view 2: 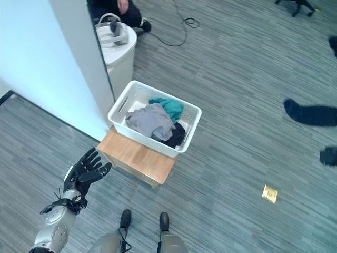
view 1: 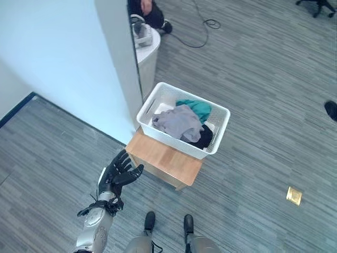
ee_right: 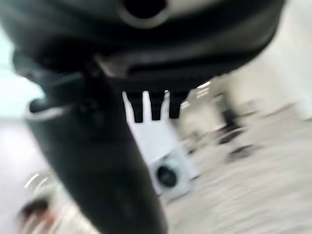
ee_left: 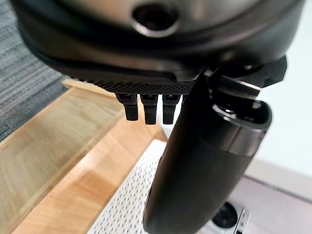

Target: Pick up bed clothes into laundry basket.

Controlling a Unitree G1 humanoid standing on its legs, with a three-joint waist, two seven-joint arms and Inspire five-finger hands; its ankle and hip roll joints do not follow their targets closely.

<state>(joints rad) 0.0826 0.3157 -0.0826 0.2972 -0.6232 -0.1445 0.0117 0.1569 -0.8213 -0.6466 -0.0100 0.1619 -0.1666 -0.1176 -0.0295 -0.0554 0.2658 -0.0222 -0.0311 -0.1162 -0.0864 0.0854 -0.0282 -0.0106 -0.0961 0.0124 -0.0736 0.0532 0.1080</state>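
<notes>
A white laundry basket [view 1: 220,117] stands on a low wooden table [view 1: 164,156]. Inside it lie a grey garment [view 1: 178,122], a teal one [view 1: 199,108] and a dark one [view 1: 204,137]. My left hand [view 1: 118,175] hovers over the floor just left of the table's near corner, open with straight spread fingers and nothing in it. Its wrist view looks past the fingers [ee_left: 148,109] at the table top [ee_left: 63,146] and the basket's perforated wall [ee_left: 134,204]. My right hand [ee_right: 92,156] shows in its own wrist view with straight fingers, holding nothing.
A tall white partition [view 1: 68,58] rises left of the basket. Behind it stands a white round unit [view 1: 148,45], and a seated person [view 1: 150,13] is at the top. A black chair base [view 1: 316,6] is far right. A brass floor plate [view 1: 294,195] lies right.
</notes>
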